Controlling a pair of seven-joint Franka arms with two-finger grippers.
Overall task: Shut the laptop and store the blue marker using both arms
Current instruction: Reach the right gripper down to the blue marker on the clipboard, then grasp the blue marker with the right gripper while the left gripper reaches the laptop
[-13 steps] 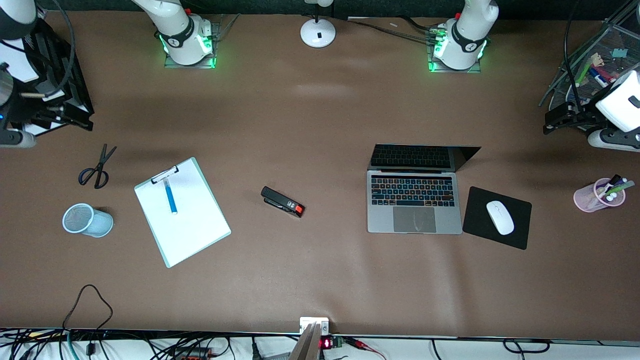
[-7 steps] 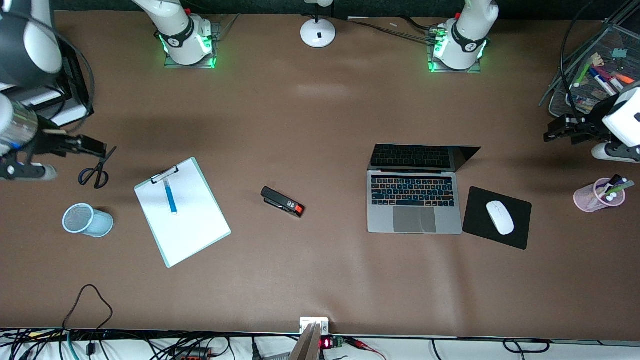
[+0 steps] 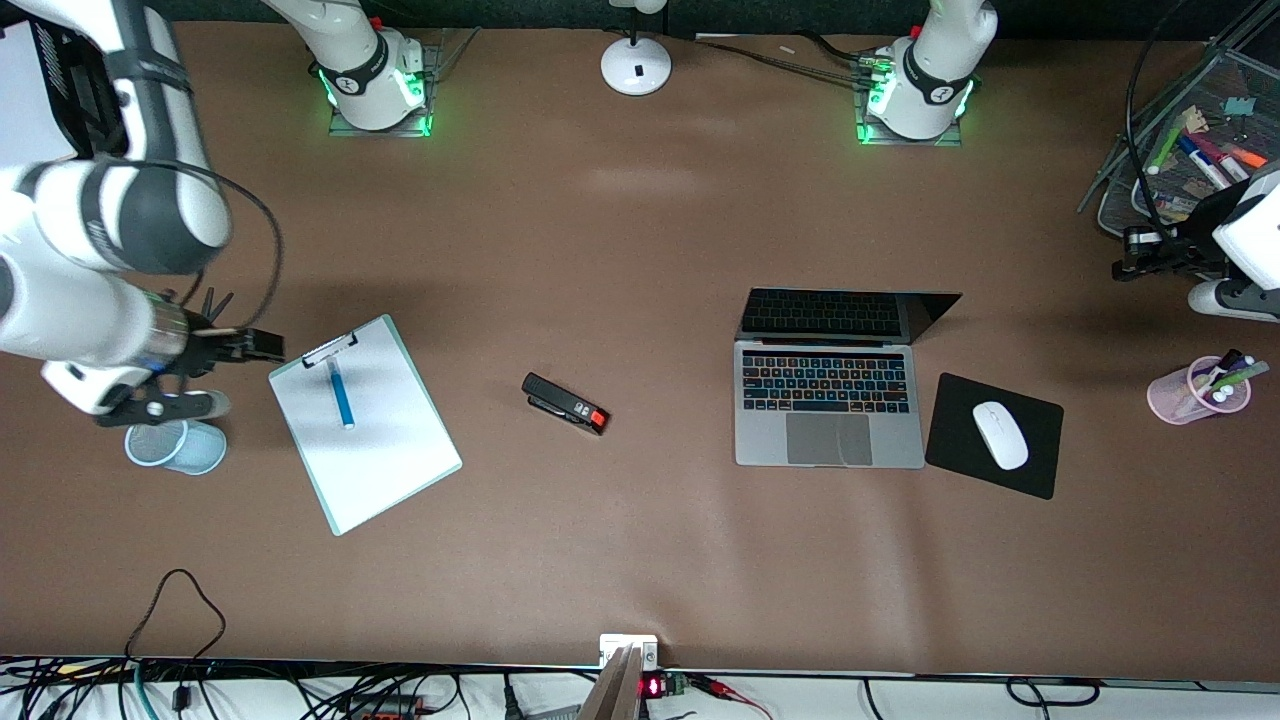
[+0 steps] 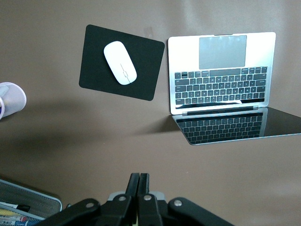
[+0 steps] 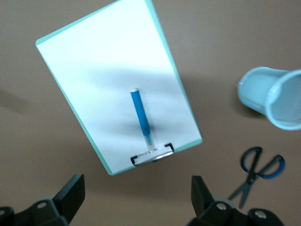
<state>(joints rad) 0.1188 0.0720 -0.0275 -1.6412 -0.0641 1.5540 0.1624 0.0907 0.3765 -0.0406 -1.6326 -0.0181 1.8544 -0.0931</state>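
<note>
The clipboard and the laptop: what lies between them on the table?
Only a black stapler, seen in the front view between clipboard and laptop.

Laptop (image 3: 828,405) open; blue marker (image 3: 341,393) on clipboard (image 3: 400,470).

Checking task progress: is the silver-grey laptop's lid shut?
No, the silver-grey laptop stands open, its black keyboard and trackpad showing below the raised screen.

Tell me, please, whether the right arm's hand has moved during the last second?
Yes. The right hand has swung in from the table's edge toward the clipboard, now over the table beside its clip, fingers open.
</note>
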